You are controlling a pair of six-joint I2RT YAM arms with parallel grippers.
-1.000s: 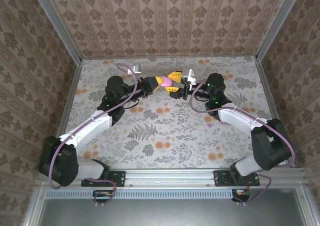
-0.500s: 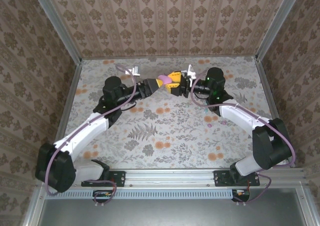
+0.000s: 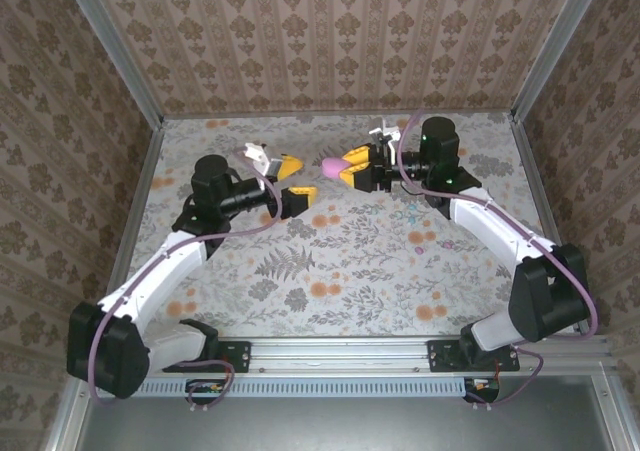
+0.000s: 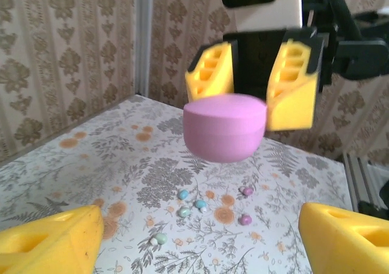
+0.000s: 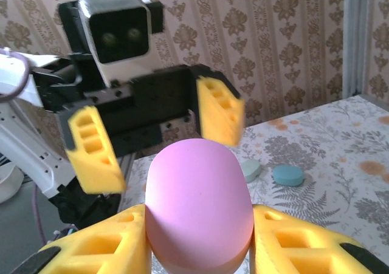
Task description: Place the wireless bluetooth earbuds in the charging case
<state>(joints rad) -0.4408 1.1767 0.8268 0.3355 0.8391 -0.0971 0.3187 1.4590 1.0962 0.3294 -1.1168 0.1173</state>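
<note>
Both grippers face each other: my right gripper (image 3: 344, 169) is clamped on the closed pink charging case (image 5: 199, 204), while my left gripper (image 3: 297, 183) has its jaws wide apart just short of it. Earbuds (image 4: 184, 212) lie loose on the table (image 3: 330, 261) beneath the jaws; next, I judge, the lid needs opening.

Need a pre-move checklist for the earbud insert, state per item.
1. Right gripper shut on pink case: ok.
2. Left gripper open, apart from case: ok.
3. Case lid open: not ok, it looks closed.
4. Earbuds loose on table, none in a gripper: ok.
5. Case held above table: ok.
6. Which buds match this case: cannot tell.
</note>
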